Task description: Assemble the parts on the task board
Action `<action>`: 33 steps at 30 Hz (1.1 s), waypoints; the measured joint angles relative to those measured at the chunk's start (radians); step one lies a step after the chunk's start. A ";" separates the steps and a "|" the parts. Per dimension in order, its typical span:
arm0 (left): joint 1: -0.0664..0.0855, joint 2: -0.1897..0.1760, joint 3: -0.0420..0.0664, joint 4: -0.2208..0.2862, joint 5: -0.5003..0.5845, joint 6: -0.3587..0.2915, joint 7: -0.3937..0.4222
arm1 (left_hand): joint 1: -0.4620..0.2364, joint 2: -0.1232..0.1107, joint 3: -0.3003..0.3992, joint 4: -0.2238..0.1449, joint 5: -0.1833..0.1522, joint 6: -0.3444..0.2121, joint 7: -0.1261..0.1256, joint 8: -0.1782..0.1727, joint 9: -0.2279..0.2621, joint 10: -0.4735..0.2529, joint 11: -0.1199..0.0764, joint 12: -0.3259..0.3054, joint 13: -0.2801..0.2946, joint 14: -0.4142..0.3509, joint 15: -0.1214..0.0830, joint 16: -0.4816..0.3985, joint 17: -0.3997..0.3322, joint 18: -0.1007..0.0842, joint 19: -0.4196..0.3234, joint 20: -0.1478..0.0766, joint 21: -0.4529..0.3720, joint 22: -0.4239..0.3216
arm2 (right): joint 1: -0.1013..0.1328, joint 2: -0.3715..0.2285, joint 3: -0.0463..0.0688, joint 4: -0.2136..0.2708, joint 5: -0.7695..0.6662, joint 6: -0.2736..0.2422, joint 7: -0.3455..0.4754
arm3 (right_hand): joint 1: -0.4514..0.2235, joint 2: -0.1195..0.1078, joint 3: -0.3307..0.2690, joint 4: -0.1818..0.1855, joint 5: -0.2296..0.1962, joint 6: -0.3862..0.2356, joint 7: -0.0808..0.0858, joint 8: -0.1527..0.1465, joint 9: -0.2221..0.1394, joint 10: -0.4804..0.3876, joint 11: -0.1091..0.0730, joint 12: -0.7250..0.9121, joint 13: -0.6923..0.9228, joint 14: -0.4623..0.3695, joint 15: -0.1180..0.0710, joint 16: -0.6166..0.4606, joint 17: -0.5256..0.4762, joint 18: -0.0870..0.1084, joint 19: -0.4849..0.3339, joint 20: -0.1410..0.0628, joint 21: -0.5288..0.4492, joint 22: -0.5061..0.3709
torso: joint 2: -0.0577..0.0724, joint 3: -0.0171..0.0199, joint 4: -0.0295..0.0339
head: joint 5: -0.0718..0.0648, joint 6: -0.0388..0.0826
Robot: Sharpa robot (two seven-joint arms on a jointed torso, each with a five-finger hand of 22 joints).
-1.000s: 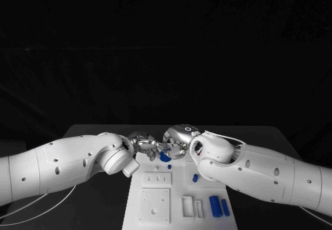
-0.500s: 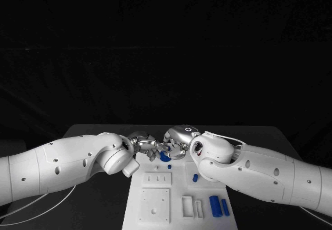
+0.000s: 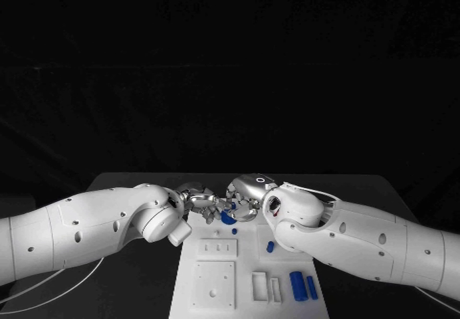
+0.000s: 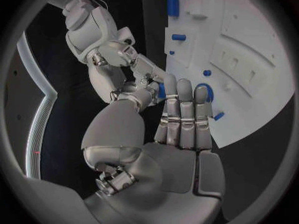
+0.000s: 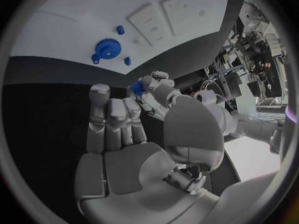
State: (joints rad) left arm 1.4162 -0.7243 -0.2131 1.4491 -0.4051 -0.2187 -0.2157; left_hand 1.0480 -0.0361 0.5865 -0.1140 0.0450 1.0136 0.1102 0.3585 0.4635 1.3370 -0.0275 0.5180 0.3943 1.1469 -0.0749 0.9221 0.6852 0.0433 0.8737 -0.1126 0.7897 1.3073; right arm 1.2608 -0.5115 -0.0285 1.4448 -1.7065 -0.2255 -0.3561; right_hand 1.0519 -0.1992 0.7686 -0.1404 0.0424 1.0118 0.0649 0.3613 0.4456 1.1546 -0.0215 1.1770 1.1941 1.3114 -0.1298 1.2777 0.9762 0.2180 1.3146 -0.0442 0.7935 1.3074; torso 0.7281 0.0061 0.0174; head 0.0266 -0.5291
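Note:
Over the far end of the white task board point(image 3: 216, 292) my two hands meet fingertip to fingertip. A small blue part point(image 3: 228, 217) sits between them. In the left wrist view the blue part point(image 4: 161, 90) lies between my left hand's point(image 4: 168, 134) thumb and fingers, with the right hand's fingers point(image 4: 148, 70) reaching onto it. The right wrist view shows the same blue part point(image 5: 137, 87) at the thumb tip of my right hand point(image 5: 124, 134). A blue gear point(image 5: 107, 49) lies on the board below. My left hand point(image 3: 197, 199) and right hand point(image 3: 244, 196) both appear to pinch the part.
A blue peg point(image 3: 234, 231) and another blue piece point(image 3: 270, 247) stand on the board's middle. Two blue cylinders point(image 3: 304, 286) lie near its front right corner. White slotted blocks point(image 3: 219, 248) sit on the board. Both white forearms flank the board over the black table point(image 3: 134, 279).

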 measured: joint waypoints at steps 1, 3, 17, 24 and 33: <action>0.000 0.000 0.000 0.000 0.000 0.000 0.000 | -0.001 -0.001 0.000 0.000 0.000 0.005 0.001 0.001 0.000 0.006 -0.001 0.000 0.001 0.000 0.000 0.003 0.000 0.000 0.000 0.000 0.000 0.000 | 0.000 0.000 0.000 0.000 0.000 0.000 0.000 | 0.000 0.000 0.000 0.000 0.000 0.000 0.000 0.000 0.000 0.000 0.000 0.000 0.000 0.000 0.000 0.000 0.000 0.000 0.000 0.000 0.000 0.000 | 0.000 0.0000 -0.0001 | 0.000 0.000; 0.000 0.000 0.000 -0.001 -0.001 0.000 -0.001 | -0.006 0.001 0.000 0.000 0.000 0.007 0.000 0.005 0.000 0.011 -0.004 0.000 0.004 0.003 -0.003 0.011 0.000 0.000 0.000 0.000 0.004 0.000 | 0.000 0.000 0.000 0.000 0.000 0.000 0.000 | 0.000 0.000 0.003 0.003 0.000 0.000 0.000 0.000 0.000 0.000 0.000 0.000 -0.001 0.000 0.000 0.000 0.000 0.000 0.000 0.000 0.000 0.000 | 0.000 -0.0001 -0.0002 | 0.000 -0.001; 0.000 -0.004 0.000 -0.004 -0.031 0.001 -0.006 | -0.044 -0.005 0.015 -0.026 0.001 0.050 -0.018 0.031 0.000 0.089 -0.038 0.065 0.043 0.065 -0.057 0.103 0.016 0.002 0.037 -0.011 0.078 0.001 | -0.002 -0.020 -0.002 -0.017 0.010 -0.026 0.003 | -0.057 -0.083 -0.051 0.042 0.008 -0.016 0.032 -0.024 -0.009 -0.042 0.007 -0.041 -0.029 -0.006 0.006 -0.018 -0.005 0.015 -0.012 0.012 -0.001 0.000 | -0.001 -0.0001 -0.0016 | 0.001 -0.003; 0.000 -0.008 0.000 -0.003 -0.055 0.003 -0.010 | -0.054 -0.003 0.027 -0.047 0.001 0.063 -0.028 0.032 0.000 0.110 -0.043 0.142 0.107 0.084 -0.074 0.183 0.033 0.002 0.051 -0.018 0.136 0.001 | -0.003 -0.054 -0.002 -0.013 0.024 -0.063 0.013 | -0.075 -0.101 -0.144 0.027 0.008 -0.066 0.047 -0.049 -0.018 -0.070 0.022 -0.060 -0.043 -0.020 0.019 -0.039 -0.010 0.015 -0.036 0.014 -0.021 0.000 | -0.001 -0.0001 -0.0014 | 0.002 -0.004; 0.000 -0.022 -0.001 0.000 -0.106 0.015 -0.021 | -0.061 -0.004 0.035 -0.057 0.001 0.064 -0.027 0.034 0.000 0.101 -0.051 0.183 0.145 0.080 -0.077 0.225 0.027 0.002 0.051 -0.018 0.167 0.001 | -0.006 -0.142 -0.002 0.000 0.046 -0.112 0.037 | -0.075 -0.101 -0.163 0.025 0.008 -0.074 0.052 -0.049 -0.018 -0.074 0.027 -0.064 -0.051 -0.024 0.023 -0.045 -0.012 0.015 -0.040 0.017 -0.027 0.000 | -0.001 -0.0001 -0.0011 | 0.005 -0.010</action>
State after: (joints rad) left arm 1.4162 -0.7466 -0.2136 1.4493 -0.5107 -0.2037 -0.2365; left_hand 0.9874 -0.0399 0.6214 -0.1713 0.0455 1.0781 0.0831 0.3923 0.4635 1.4383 -0.0787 0.7013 0.5388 1.2272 -0.1523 1.1475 0.7125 0.0453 0.9243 -0.1303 0.9569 1.3078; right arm 1.2550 -0.6531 -0.0303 1.4450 -1.6603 -0.3371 -0.3193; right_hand 0.9770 -0.3003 0.6058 -0.1159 0.0504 0.9379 0.1166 0.3127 0.4273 1.0801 0.0054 1.1130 1.1434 1.2875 -0.1071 1.2330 0.9647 0.2333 1.2749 -0.0271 0.7665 1.3073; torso 0.7272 0.0060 0.0164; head 0.0315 -0.5393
